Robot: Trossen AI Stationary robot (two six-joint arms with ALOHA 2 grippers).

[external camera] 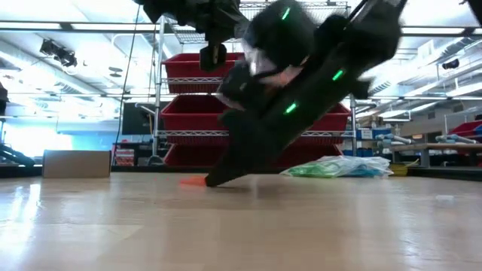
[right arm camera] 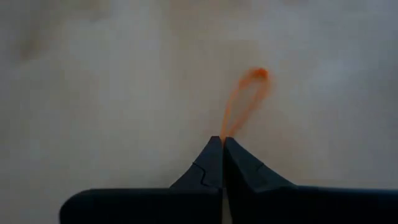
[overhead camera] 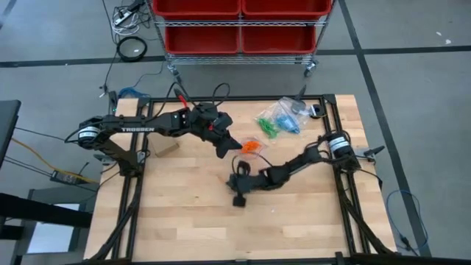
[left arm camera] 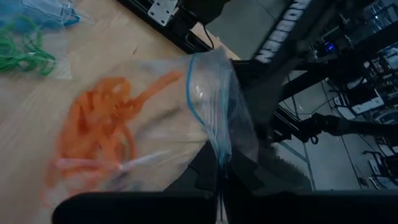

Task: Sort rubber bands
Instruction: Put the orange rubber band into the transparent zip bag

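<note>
My left gripper (overhead camera: 229, 144) is shut on a clear zip bag (left arm camera: 155, 118) that holds several orange rubber bands (left arm camera: 99, 130), near the table's middle. My right gripper (right arm camera: 222, 140), nearer the front edge (overhead camera: 238, 197), is shut on a single orange rubber band (right arm camera: 245, 99), whose loop sticks out past the fingertips over the bare wood. Two more clear bags, one with green bands (overhead camera: 266, 126) and one with blue bands (overhead camera: 288, 118), lie flat on the table at the far right. My left gripper pinches the bag's open mouth at its blue zip edge (left arm camera: 219, 158) between its two fingers. The bag slopes away from the fingers toward the table, with the orange bands in its lower part. My right gripper pinches one end of the orange band (right arm camera: 224, 134) at the very tips of its shut fingers, slanting down at the table. The rest of the loop stands free ahead of them; whether it touches the wood I cannot tell.
A small cardboard box (overhead camera: 166, 147) sits on the table's left side beside the left arm. A wire cart with red bins (overhead camera: 239, 29) stands beyond the far edge. Bare wood (overhead camera: 221, 228) stretches along the near side.
</note>
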